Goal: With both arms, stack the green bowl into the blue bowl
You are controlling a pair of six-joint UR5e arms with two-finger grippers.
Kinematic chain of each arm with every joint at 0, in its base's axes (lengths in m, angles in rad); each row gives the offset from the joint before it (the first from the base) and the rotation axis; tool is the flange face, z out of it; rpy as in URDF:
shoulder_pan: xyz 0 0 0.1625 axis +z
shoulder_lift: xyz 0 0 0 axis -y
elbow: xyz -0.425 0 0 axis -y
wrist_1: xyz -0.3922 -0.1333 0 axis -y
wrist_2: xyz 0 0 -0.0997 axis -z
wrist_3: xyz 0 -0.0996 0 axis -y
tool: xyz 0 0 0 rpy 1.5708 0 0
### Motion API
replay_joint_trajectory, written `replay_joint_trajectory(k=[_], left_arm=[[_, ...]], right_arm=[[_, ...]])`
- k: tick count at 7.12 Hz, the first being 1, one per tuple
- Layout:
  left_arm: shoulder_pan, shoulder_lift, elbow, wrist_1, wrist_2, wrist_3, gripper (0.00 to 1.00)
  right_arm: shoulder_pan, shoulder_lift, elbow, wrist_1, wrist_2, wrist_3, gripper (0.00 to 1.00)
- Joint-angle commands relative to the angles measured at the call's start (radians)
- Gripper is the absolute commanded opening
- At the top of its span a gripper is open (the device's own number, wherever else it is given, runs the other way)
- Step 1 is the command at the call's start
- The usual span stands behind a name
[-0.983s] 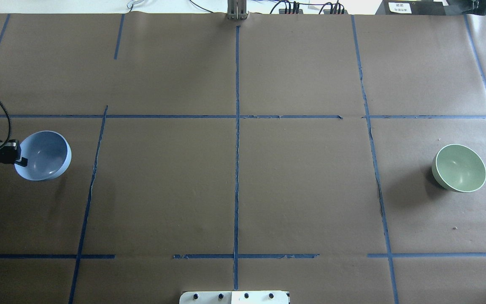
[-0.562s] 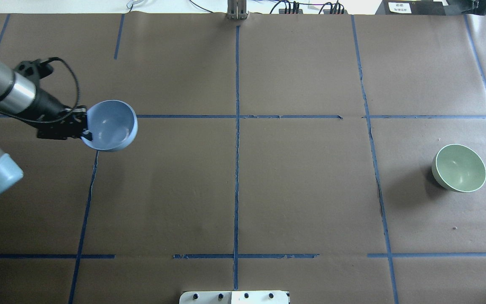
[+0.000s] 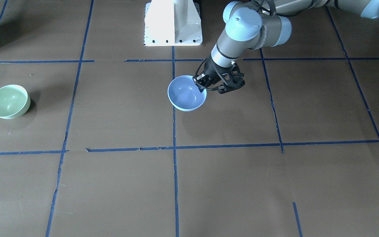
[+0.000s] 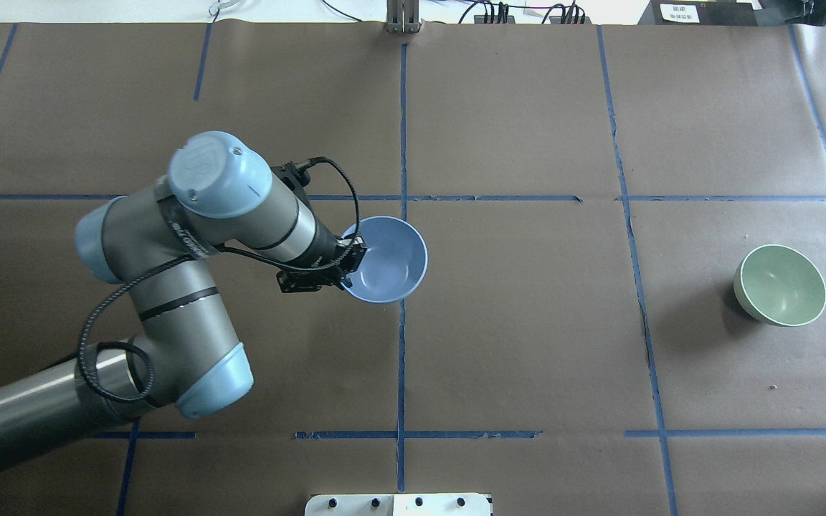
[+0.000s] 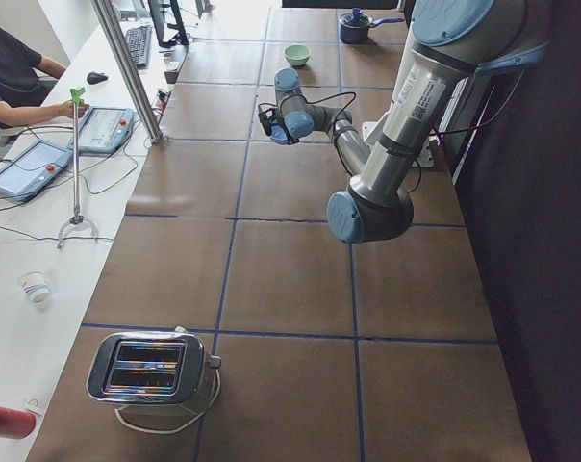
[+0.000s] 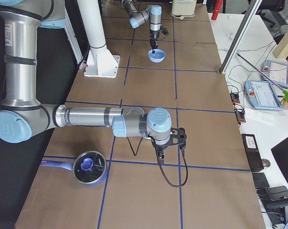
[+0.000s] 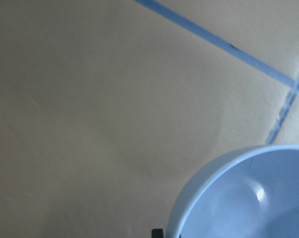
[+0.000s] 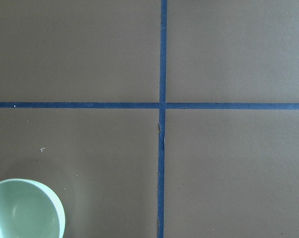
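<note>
My left gripper (image 4: 350, 262) is shut on the near-left rim of the pale blue bowl (image 4: 388, 259), which sits upright over the table's centre tape line. I cannot tell whether the bowl touches the table. The same grip shows in the front-facing view, with the gripper (image 3: 204, 86) on the bowl (image 3: 186, 93). The bowl's rim (image 7: 248, 198) fills the corner of the left wrist view. The pale green bowl (image 4: 780, 284) stands alone at the table's right, and also shows in the right wrist view (image 8: 23, 210). My right gripper (image 6: 165, 144) shows only in the exterior right view; it is open.
Blue tape lines (image 4: 402, 344) divide the brown paper table into squares. The white pedestal base (image 3: 173, 23) stands at the robot's side. A toaster (image 5: 151, 366) sits at the left end and a lidded pot (image 6: 89, 167) at the right end. An operator's desk (image 5: 40, 164) runs along the far side.
My left arm has carried the blue bowl from the table's far left edge rightward to the centre line. The green bowl has not moved.
</note>
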Motion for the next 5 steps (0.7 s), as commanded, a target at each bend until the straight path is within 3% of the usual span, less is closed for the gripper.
replay_joint_trajectory(k=[1, 4, 5], left_arm=[[0.057, -0.062, 0.103, -0.018, 0.084, -0.006, 0.0], [0.056, -0.049, 0.112, -0.025, 0.085, 0.06, 0.03], [0.049, -0.045, 0.112, -0.022, 0.085, 0.089, 0.27]], right_arm=[[0.001, -0.007, -0.002, -0.001, 0.047, 0.002, 1.0], [0.001, -0.011, 0.002, -0.001, 0.068, 0.004, 1.0], [0.001, -0.011, 0.002, 0.001, 0.068, 0.004, 1.0]])
